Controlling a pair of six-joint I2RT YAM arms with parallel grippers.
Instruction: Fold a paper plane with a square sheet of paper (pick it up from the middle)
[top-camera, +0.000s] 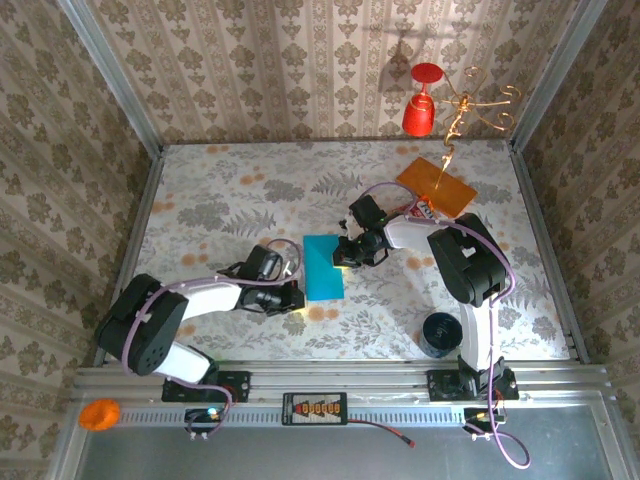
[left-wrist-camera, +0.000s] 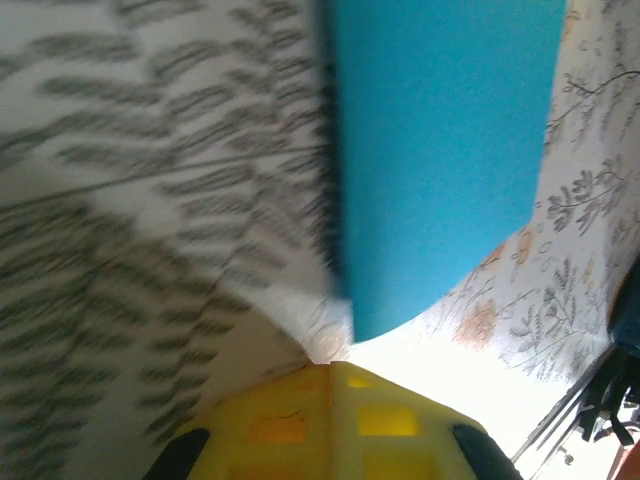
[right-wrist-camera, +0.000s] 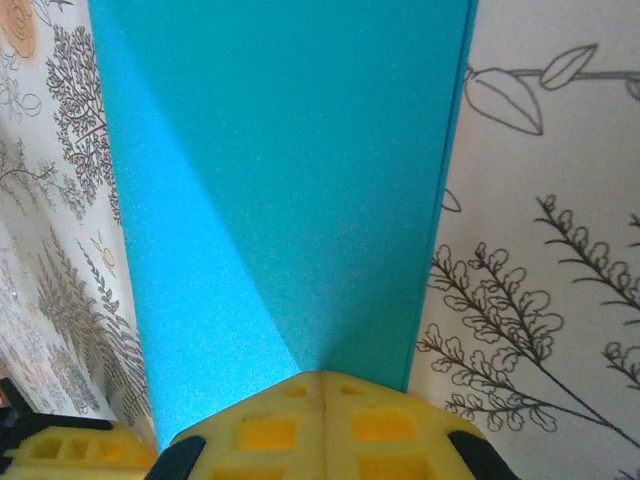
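Observation:
The square sheet of paper (top-camera: 323, 267) is teal-blue and lies flat mid-table as an upright rectangle, seemingly folded in half. In the right wrist view its long edge (right-wrist-camera: 455, 190) runs down the right side. My right gripper (top-camera: 345, 252) is shut, its yellow tips (right-wrist-camera: 322, 376) resting on the sheet (right-wrist-camera: 280, 180) near that edge. My left gripper (top-camera: 296, 297) is shut too, and its tip (left-wrist-camera: 332, 365) sits on the tablecloth just off the sheet's near corner (left-wrist-camera: 440, 150). The paper plane is out of view.
An orange card (top-camera: 436, 184) and a red-and-yellow packet (top-camera: 424, 208) lie at the back right. A red goblet (top-camera: 422, 105) and a gold wire stand (top-camera: 470, 105) are by the back wall. A black cup (top-camera: 438, 333) stands near the right arm's base.

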